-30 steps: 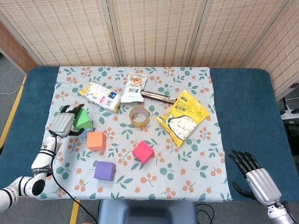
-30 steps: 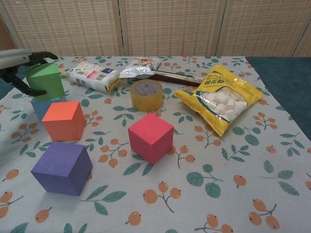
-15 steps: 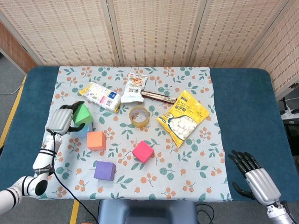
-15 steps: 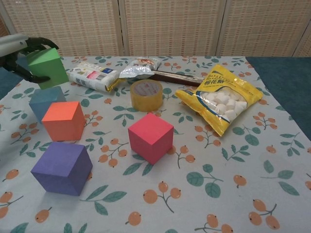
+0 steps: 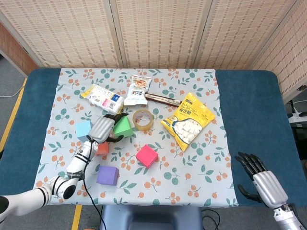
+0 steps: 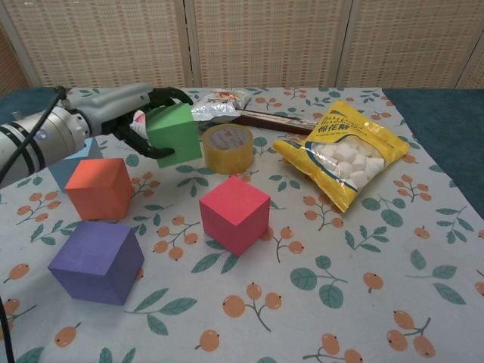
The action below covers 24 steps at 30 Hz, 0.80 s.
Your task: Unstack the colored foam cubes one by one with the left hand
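- We see our left hand (image 6: 125,113) reaching in from the left side with its silver forearm stretched across the floral cloth, the dark fingers (image 6: 144,144) wrapped around the green foam cube (image 6: 174,134).
- The green foam cube sits in that grasp just left of the roll of yellowish packing tape (image 6: 228,147), tilted slightly, and from the chest view we cannot tell whether it touches the cloth.
- In the head view the same left hand (image 5: 101,129) lies between the light blue foam cube (image 5: 83,129) and the green foam cube (image 5: 122,126), partly covering the orange foam cube (image 5: 101,148).
- The orange foam cube (image 6: 99,187), the purple foam cube (image 6: 97,261) and the pink foam cube (image 6: 234,213) each rest singly on the tabletop (image 5: 249,110), apart from one another.
- Our right hand (image 5: 261,179) hovers above the near right corner, its fingers spread and holding nothing.
- A yellow bag of white marshmallows (image 6: 344,155) lies right of the tape.
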Tool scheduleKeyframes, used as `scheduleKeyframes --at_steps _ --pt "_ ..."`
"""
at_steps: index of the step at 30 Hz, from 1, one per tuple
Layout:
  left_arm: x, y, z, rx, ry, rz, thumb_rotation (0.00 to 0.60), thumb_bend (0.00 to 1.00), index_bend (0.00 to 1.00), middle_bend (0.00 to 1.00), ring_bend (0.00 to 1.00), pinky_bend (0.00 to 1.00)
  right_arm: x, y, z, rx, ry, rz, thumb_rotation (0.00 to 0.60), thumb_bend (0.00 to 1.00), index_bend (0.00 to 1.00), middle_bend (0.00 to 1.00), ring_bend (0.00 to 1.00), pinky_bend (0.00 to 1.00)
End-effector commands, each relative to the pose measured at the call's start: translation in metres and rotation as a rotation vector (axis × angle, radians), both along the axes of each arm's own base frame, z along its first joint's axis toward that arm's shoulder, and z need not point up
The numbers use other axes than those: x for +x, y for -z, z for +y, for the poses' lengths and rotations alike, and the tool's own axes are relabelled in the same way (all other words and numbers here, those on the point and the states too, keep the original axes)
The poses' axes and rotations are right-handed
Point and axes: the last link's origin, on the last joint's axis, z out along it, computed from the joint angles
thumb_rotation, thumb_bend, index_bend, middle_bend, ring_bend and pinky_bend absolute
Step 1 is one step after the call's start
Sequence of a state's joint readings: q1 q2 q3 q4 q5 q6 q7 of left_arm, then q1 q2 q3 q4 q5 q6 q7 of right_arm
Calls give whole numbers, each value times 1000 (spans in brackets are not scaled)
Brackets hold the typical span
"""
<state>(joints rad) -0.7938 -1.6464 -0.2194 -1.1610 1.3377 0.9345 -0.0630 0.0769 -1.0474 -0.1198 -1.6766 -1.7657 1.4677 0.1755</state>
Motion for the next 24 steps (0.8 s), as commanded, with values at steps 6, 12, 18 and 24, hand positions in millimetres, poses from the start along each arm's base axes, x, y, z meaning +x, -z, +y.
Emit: scheduleKeyframes --at_steps 6,12,18,24 --pt "-8 9 22 46 -43 46 600 491 407 514 511 303 -4 -5 -2 -5 13 -11 600 268 0 0 0 0" --pt "-39 -13 39 101 -132 71 600 491 406 513 510 308 -3 -4 -2 1 13 -10 600 268 0 0 0 0" --pt "-63 -6 43 80 -207 123 600 483 407 513 501 224 -1 0 -2 10 6 -7 600 268 0 0 0 0" --pt "-60 7 45 65 -212 108 600 432 393 493 443 139 -2 0 -2 8 6 -5 600 268 0 0 0 0"
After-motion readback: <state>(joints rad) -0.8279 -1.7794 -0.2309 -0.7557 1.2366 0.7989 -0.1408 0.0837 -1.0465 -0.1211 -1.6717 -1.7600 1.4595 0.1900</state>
